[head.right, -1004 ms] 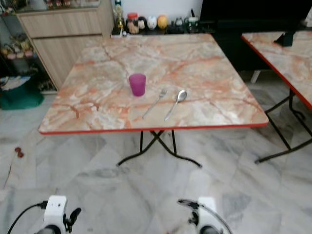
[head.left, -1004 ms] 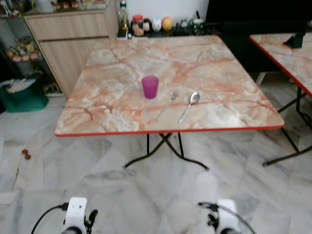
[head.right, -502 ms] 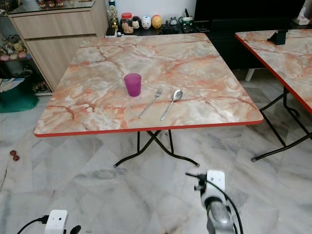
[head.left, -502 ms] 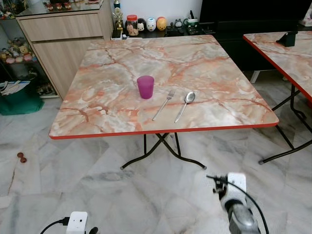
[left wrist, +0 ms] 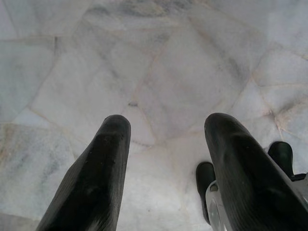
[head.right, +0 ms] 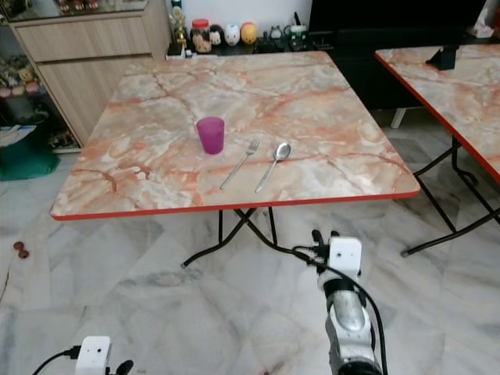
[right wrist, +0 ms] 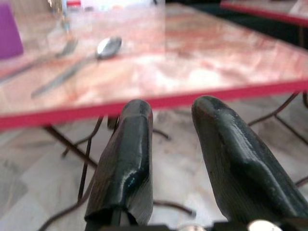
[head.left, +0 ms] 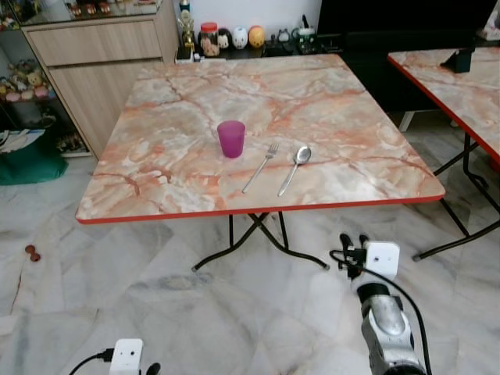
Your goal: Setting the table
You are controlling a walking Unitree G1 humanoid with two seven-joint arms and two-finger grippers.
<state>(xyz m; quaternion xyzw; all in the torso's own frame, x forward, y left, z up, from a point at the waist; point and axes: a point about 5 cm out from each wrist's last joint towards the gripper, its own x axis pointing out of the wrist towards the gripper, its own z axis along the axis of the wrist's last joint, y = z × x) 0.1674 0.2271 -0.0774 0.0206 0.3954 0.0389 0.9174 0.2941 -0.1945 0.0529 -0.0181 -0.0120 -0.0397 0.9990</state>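
Marble-patterned square table (head.left: pixel 187 180) with a red edge carries a purple plastic cup (head.left: pixel 230 138); whether it holds anything cannot be told. Beside the cup lie a metal fork (head.left: pixel 261 166) and spoon (head.left: pixel 294 169). Right gripper (right wrist: pixel 168 125), fingers spread and empty, hovers in front of the table's near edge. Left gripper (left wrist: pixel 166 139), spread, hangs over the floor.

We note a grey marble floor (head.left: pixel 156 297), a marble-topped folding table (head.left: pixel 328 94) with red edging, a second table (head.left: pixel 453 86) to the right, and a wooden cabinet (head.left: pixel 101 47) behind.
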